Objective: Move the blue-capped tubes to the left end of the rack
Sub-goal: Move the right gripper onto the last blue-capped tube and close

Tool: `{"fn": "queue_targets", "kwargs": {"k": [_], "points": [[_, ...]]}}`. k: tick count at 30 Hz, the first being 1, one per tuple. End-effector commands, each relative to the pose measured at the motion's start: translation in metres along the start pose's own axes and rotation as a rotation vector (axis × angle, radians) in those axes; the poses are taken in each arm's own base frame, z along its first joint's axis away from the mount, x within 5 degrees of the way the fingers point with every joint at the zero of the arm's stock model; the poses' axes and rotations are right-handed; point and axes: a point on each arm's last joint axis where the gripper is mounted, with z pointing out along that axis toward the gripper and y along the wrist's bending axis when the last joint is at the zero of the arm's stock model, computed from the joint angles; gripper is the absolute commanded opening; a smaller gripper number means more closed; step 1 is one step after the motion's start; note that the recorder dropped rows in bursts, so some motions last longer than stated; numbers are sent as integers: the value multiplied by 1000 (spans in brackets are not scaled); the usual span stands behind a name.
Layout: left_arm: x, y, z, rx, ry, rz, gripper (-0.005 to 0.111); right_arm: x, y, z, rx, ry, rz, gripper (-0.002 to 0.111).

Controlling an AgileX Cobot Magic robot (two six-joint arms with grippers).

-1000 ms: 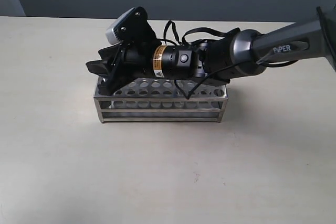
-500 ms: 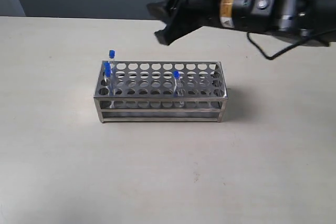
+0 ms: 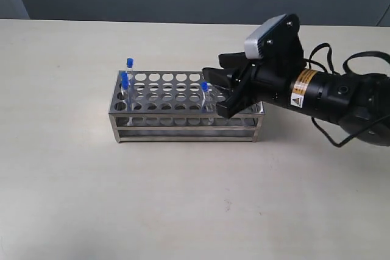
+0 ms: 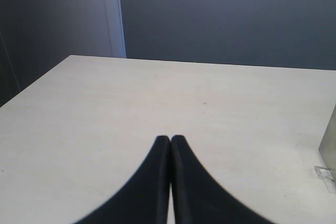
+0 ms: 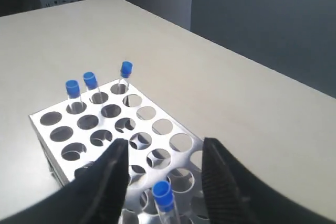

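Note:
The shiny metal rack (image 3: 183, 117) stands on the table. Blue-capped tubes (image 3: 130, 64) stand in its left-end holes; the right wrist view shows three of them (image 5: 90, 81) at the rack's (image 5: 177, 161) far end. One more blue-capped tube (image 3: 205, 88) stands near the middle of the front row. My right gripper (image 3: 214, 92) hangs open just right of it, and in its own view the cap (image 5: 163, 195) sits between the spread fingers (image 5: 165, 145), untouched. My left gripper (image 4: 170, 139) is shut on nothing over bare table, out of the exterior view.
The pale table (image 3: 183, 199) runs out on all sides of the rack, with a dark wall behind it. The right arm's thick body (image 3: 329, 92) lies low over the table right of the rack. A grey metal edge (image 4: 328, 145) shows beside the left gripper's view.
The right arm left the rack's left end, rose up behind it, then came down at the right half. Its open fingers now flank the lone front-row tube.

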Motion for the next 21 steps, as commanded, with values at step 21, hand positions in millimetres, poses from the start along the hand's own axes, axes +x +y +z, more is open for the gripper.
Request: {"fn": "queue_targets", "kwargs": {"k": [21], "points": [[1,-1,0,8,-2,-4,0,54,-17,46,-14,21,152,26]]}}
